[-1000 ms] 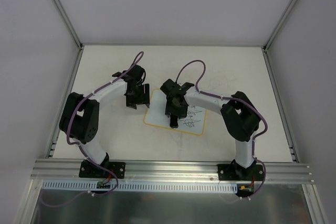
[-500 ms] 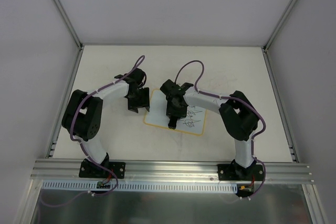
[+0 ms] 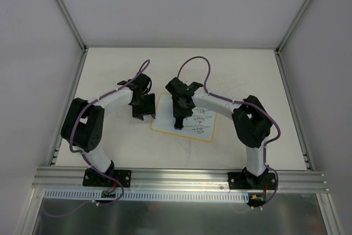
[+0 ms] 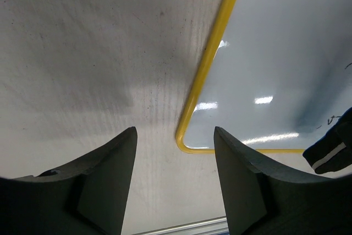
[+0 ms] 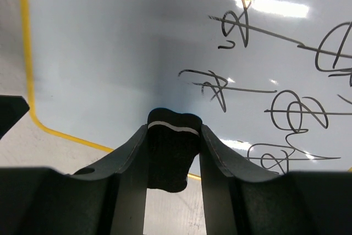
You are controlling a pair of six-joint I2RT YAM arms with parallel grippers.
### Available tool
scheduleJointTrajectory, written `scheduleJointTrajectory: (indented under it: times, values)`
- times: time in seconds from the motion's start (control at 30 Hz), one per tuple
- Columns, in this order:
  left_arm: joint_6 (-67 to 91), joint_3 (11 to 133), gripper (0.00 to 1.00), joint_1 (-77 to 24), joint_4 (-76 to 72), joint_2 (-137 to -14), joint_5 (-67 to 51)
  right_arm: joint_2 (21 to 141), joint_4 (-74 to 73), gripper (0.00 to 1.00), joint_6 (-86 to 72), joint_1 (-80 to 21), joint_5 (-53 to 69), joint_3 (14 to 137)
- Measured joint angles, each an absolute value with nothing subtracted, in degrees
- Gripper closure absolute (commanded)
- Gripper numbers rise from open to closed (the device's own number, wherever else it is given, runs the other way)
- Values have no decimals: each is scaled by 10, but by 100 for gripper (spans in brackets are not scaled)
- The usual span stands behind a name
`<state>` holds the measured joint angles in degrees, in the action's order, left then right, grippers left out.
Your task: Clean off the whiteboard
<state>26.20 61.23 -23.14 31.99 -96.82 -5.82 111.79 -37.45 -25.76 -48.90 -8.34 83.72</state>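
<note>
The whiteboard (image 3: 165,118) lies flat mid-table, white with a yellow rim. Dark scribbles (image 3: 201,123) cover its right half; its left part is bare. My right gripper (image 3: 177,125) is shut on a black eraser (image 5: 171,152) with a thin white stripe and holds it over the board's near-left part, close to the rim. The right wrist view shows the board (image 5: 99,53) and scribbles (image 5: 258,97) beyond the eraser. My left gripper (image 3: 144,113) is open and empty at the board's left edge. In the left wrist view it (image 4: 175,180) straddles the board's rounded corner (image 4: 190,146).
The off-white tabletop (image 3: 110,75) is bounded by aluminium rails at the sides and a front rail (image 3: 181,177). White walls enclose the back and sides. The black eraser shows at the right edge of the left wrist view.
My right gripper with the eraser has moved slightly away across the board, uncovering more scribbles. My left arm shifted a little but stays at the board's left edge.
</note>
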Motion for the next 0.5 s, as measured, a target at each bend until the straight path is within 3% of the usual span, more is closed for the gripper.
scheduleJointTrajectory:
  times: [0.5]
  values:
    - [262, 613, 48, -231, 319, -972, -58, 1141, -394, 84, -169, -489, -67, 867]
